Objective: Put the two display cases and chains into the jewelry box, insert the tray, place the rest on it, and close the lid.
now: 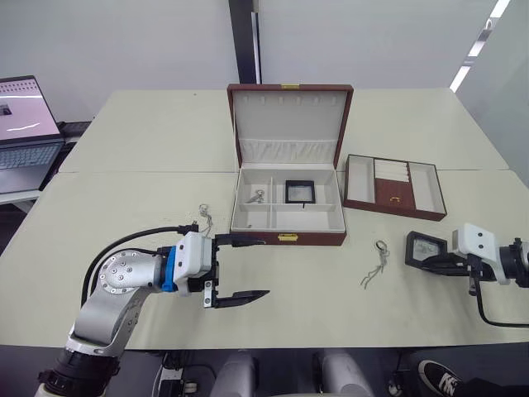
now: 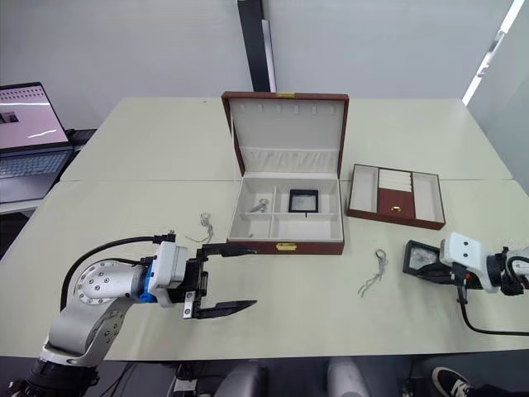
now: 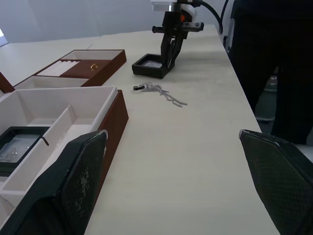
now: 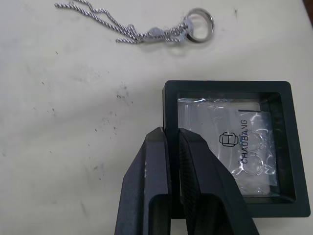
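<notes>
The jewelry box (image 1: 288, 223) stands open at the table's middle with its lid (image 1: 289, 116) upright. Inside lie one display case (image 1: 299, 192) and a chain (image 1: 259, 197). The tray (image 1: 395, 187) sits on the table to the box's right. My right gripper (image 4: 168, 134) is shut on the frame edge of the second display case (image 1: 426, 248), low over the table at the right. One chain (image 1: 378, 265) lies between that case and the box, and another chain (image 1: 204, 213) lies left of the box. In front of the box's left corner, my left gripper (image 1: 240, 269) hangs open and empty.
A laptop (image 1: 25, 124) stands open on a side table at the far left. A person in dark clothes (image 3: 274, 49) stands beyond the table's front edge, toward the right. Bare tabletop (image 1: 314, 306) stretches along the front between my arms.
</notes>
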Controlling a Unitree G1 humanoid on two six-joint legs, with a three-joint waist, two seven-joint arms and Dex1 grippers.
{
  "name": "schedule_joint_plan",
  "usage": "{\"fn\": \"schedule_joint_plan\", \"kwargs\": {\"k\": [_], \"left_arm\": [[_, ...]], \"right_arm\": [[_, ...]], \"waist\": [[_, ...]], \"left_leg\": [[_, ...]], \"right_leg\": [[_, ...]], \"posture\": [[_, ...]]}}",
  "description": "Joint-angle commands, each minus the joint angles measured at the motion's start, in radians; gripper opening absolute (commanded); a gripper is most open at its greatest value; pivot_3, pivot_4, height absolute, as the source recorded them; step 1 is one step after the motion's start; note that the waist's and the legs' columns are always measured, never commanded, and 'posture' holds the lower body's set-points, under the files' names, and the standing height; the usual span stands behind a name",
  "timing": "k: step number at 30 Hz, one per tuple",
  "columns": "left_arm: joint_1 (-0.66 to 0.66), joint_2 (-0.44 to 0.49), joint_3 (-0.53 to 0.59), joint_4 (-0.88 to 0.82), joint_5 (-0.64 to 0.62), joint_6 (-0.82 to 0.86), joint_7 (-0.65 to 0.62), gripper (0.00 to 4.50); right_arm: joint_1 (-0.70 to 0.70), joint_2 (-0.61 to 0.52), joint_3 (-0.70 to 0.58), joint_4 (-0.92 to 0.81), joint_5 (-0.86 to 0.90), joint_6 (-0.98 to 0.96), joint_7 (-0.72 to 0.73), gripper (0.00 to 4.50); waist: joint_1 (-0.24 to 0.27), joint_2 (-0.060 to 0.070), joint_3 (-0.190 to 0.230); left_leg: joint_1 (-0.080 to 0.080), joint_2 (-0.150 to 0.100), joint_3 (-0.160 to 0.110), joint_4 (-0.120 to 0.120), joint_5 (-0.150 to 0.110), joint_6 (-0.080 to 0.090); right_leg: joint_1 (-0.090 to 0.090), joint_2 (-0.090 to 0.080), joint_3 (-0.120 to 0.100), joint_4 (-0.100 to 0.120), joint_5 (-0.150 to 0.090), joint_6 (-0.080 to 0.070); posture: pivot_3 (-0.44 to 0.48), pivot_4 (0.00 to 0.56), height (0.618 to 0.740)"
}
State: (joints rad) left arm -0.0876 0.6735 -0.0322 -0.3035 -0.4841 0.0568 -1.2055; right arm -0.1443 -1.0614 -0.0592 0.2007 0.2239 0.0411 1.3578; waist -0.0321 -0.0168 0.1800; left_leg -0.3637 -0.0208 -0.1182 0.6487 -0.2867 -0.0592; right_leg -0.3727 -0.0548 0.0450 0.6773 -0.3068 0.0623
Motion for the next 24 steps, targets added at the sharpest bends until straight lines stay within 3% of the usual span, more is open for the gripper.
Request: {"fn": "schedule_joint_plan", "kwargs": {"k": [1, 6, 10, 16, 24], "left_arm": [[-0.003, -0.006, 0.049, -0.014, -0.020, 0.013, 0.050, 4.50], [0.036, -0.015, 0.100, -0.047, -0.038, 0.055, 0.138, 4.50], [0.098, -0.027, 0.131, -0.088, -0.036, 0.070, 0.201, 4.50], [0.171, -0.058, 0.175, -0.157, -0.031, 0.099, 0.318, 4.50], [0.245, -0.079, 0.215, -0.199, -0.034, 0.119, 0.398, 4.50]], "right_arm": [[-0.053, -0.040, -0.055, -0.130, 0.098, 0.124, 0.033, 0.00], [-0.179, -0.057, -0.032, -0.267, 0.193, 0.305, 0.056, 0.00], [-0.343, -0.009, 0.044, -0.291, 0.212, 0.395, 0.058, 0.00], [-0.601, 0.119, 0.209, -0.214, 0.143, 0.437, 0.076, 0.00], [-0.767, 0.268, 0.327, -0.114, 0.064, 0.419, 0.090, 0.00]], "waist": [[-0.001, 0.001, 0.000], [-0.001, 0.002, 0.001], [0.000, 0.002, 0.001], [0.001, 0.002, 0.001], [0.001, 0.002, 0.001]], "left_leg": [[0.000, 0.000, 0.000, 0.000, 0.000, 0.000], [0.000, 0.000, -0.001, 0.000, 0.000, 0.000], [-0.001, 0.000, -0.001, 0.000, 0.000, 0.000], [-0.001, 0.000, -0.002, 0.000, 0.000, 0.000], [-0.002, 0.000, -0.005, -0.001, 0.000, 0.000]], "right_leg": [[0.000, 0.000, 0.000, 0.000, 0.000, 0.000], [0.000, 0.000, 0.000, 0.000, 0.000, 0.000], [0.000, 0.000, 0.000, -0.001, 0.000, 0.000], [-0.001, 0.000, -0.001, -0.001, 0.000, 0.000], [-0.002, 0.000, -0.001, -0.002, 0.000, 0.000]], "posture": [[0.000, 0.150, 0.740], [0.000, 0.150, 0.740], [0.000, 0.150, 0.740], [0.000, 0.150, 0.740], [0.000, 0.150, 0.740]]}}
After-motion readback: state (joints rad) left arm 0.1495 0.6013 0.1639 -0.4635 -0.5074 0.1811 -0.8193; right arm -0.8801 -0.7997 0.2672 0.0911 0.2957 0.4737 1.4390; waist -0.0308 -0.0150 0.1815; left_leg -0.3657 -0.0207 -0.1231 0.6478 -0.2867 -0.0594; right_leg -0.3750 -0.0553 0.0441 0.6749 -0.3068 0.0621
